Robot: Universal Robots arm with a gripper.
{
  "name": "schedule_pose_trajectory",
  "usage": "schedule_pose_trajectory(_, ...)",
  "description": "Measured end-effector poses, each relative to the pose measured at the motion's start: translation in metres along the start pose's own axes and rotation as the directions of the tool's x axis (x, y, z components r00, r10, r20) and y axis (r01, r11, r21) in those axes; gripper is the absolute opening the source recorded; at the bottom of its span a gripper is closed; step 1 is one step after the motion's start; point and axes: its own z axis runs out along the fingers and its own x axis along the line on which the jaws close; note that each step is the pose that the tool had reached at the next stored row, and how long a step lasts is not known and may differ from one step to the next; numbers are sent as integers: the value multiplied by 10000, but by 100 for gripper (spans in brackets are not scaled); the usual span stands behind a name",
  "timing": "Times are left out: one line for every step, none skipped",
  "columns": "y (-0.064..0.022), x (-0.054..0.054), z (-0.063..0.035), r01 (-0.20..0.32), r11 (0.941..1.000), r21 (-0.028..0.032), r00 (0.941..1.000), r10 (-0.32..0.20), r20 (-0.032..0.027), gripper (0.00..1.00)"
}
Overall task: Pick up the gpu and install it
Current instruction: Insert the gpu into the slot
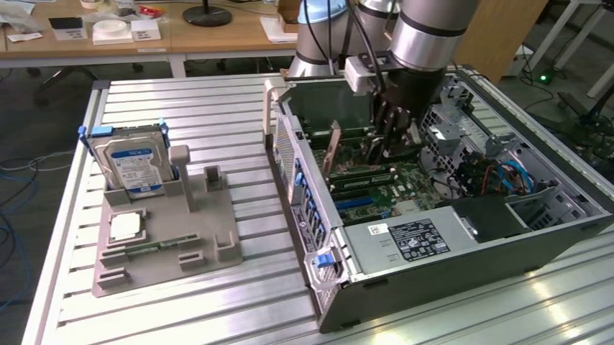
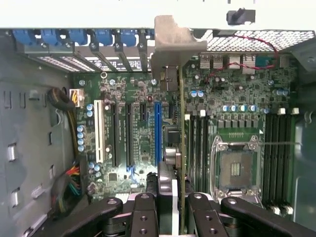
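The gpu (image 1: 334,147) is a thin brownish card standing on edge inside the open computer case (image 1: 537,244), low over the green motherboard (image 1: 384,194). My gripper (image 1: 389,144) reaches down into the case and is shut on the card's upper edge. In the wrist view the gpu (image 2: 181,128) runs as a slim blade from my gripper (image 2: 170,200) to its metal bracket (image 2: 170,49) at the case's rear panel. It lies between the blue slot (image 2: 158,133) and the memory slots (image 2: 197,148). Whether it sits fully in a slot I cannot tell.
An empty processor socket (image 2: 236,168) lies beside the memory slots. The power supply (image 1: 413,241) fills the case's near side. On the exterior view's left, a grey fixture (image 1: 163,244) holds a hard drive (image 1: 129,165) and a small silver chip (image 1: 126,228).
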Motion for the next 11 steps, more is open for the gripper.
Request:
schedule_pose_trajectory(13,1,18,0,10000,1,10000,0,0,28)
schedule_pose_trajectory(20,2,36,-1,10000,0,10000,1,1,28)
schedule_pose_trajectory(21,3,53,0,10000,0,10000,0,0,28)
schedule_pose_trajectory(22,4,71,0,10000,0,10000,0,0,28)
schedule_pose_trajectory(22,7,88,0,10000,0,10000,0,1,28)
schedule_pose_trajectory(23,14,101,0,10000,0,10000,0,1,28)
schedule_pose_trajectory(23,21,111,-1,10000,-2,10000,1,-1,28)
schedule_pose_trajectory(24,24,124,-2,10000,-1,10000,2,1,28)
schedule_pose_trajectory(26,25,138,-3,10000,-3,10000,3,1,28)
schedule_pose_trajectory(29,25,155,-1,10000,-3,10000,1,1,28)
schedule_pose_trajectory(31,26,173,0,10000,-4,10000,0,1,28)
